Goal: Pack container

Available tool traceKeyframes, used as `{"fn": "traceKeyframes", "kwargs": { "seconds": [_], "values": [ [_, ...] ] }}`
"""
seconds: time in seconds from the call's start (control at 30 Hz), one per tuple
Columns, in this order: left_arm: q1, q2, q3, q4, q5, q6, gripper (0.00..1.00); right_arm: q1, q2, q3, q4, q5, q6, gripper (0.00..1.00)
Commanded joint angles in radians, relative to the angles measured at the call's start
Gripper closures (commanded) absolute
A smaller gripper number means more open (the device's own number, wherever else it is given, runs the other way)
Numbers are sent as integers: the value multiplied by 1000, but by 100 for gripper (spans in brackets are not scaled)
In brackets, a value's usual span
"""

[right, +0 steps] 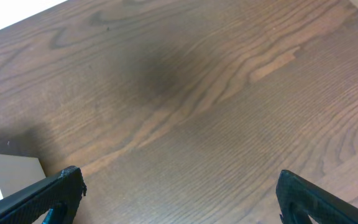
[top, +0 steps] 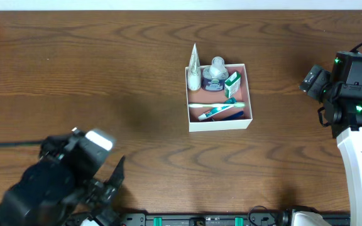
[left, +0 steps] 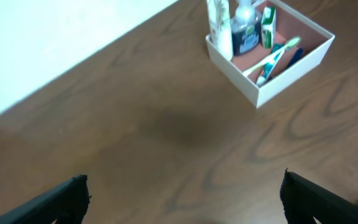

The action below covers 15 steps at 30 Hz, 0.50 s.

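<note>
The container (top: 220, 125) stands on the bench (top: 105, 75) a little right of the middle, well apart from both arms. Inside it are a bottle (top: 215, 72), a white tube (top: 194, 66), a small green box (top: 232, 83) and toothbrushes (top: 215, 112).

I judge it to be light, with thin cardboard walls that bend easily, and it probably slides on the smooth wood. The near wall or the right wall seems best for a pinch over the rim, because the tall things stand at the far side and could tip.

The left gripper (left: 185, 180) and the right gripper (right: 179, 177) both have their fingers wide apart and hold nothing. Around the container the bench is bare wood, and its edges are far away.
</note>
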Motion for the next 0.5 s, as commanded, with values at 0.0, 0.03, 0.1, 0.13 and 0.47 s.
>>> {"fn": "traceKeyframes", "kwargs": {
  "seconds": [0.0,0.03,0.1,0.13,0.47],
  "values": [
    [-2,-26,-2,-36,61,-63,2,-5,0,9,-1,10,-12,1],
    [-2,-32,-2,-61,78,-63,2,-5,-1,9,-1,11,-12,1],
    [-2,-36,-2,-141,108,-82,2,-5,-1,9,-1,10,-12,1],
    [-2,-36,-2,-183,108,-118,2,-5,-1,9,-1,10,-12,1],
    [25,-52,-43,-274,138,-367,2,-5,-1,9,-1,10,-12,1]
  ]
}}
